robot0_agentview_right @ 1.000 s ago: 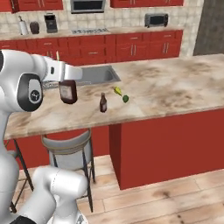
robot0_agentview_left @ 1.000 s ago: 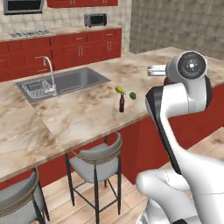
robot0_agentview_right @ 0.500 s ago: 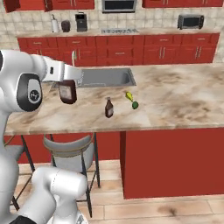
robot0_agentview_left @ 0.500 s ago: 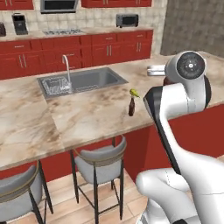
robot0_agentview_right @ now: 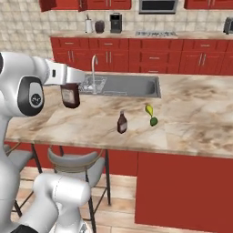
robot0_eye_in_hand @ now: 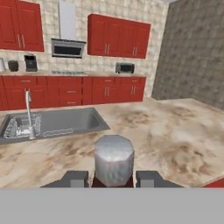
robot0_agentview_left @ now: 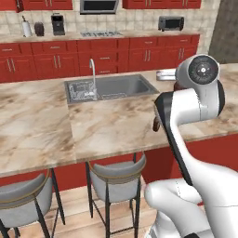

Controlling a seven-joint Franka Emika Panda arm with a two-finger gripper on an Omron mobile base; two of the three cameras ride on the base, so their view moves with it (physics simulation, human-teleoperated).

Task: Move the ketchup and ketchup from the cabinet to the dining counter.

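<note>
Against the earlier frames, the whole scene was seen to have shifted: the base had driven along the table (robot0_agentview_right: 200, 132), so that the sink (robot0_agentview_right: 132, 85) lay further to the right in the left base view and more of the back wall units was brought into sight. The arm itself was held in the same pose as before, and the held bottle was kept at the same spot in the right base view.

The pincer (robot0_agentview_right: 69, 86) was seen clenched on one ketchup bottle (robot0_agentview_right: 70, 95), carried above the near edge of the table, clear of the stone top. In the hand view the bottle's grey cap (robot0_eye_in_hand: 113, 159) was seen between the two dark fingertips (robot0_eye_in_hand: 75, 178), which were pressed close to either side of it; the jaws were only narrowly parted, by the bottle's width.

The second ketchup bottle (robot0_agentview_right: 122, 123) was seen standing upright on the table, in front of the sink, with a yellow-green item (robot0_agentview_right: 151, 115) lying just beside it to the right. Two stools (robot0_agentview_left: 114, 174) were tucked under the table's near edge.
</note>
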